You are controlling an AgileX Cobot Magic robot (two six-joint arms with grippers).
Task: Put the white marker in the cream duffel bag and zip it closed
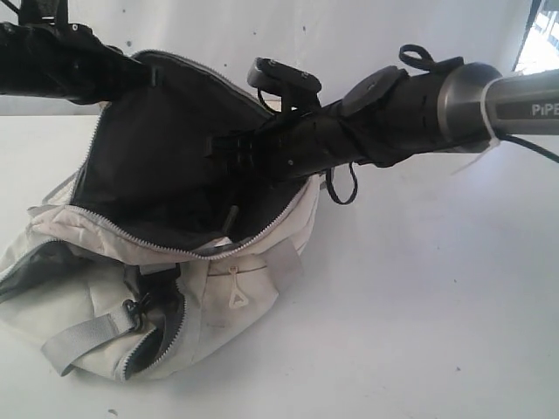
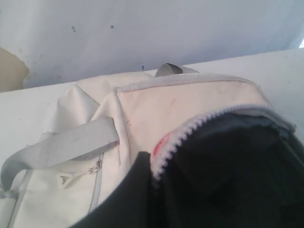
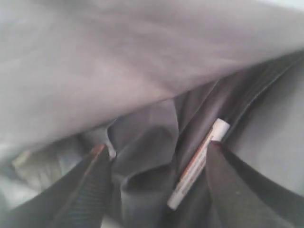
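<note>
The cream duffel bag (image 1: 244, 279) lies on its side with its main zipper wide open, showing dark lining. My left gripper (image 1: 144, 74) is shut on the raised zipper edge of the bag's flap (image 2: 178, 135) and holds it up. My right gripper (image 1: 229, 161) reaches into the opening. In the right wrist view its fingers (image 3: 92, 180) stand wide apart, and the right gripper (image 3: 156, 147) grips nothing. The white marker (image 3: 197, 164) lies loose in a fold of the lining, below the fingers and clear of them.
The bag rests on a white table (image 1: 437, 305) before a white wall. A side pocket (image 1: 157, 332) gapes open near a grey strap (image 1: 87, 336). A cream zipper pull (image 1: 236, 297) hangs on the bag's front. The right arm (image 1: 454, 105) spans the bag's right end.
</note>
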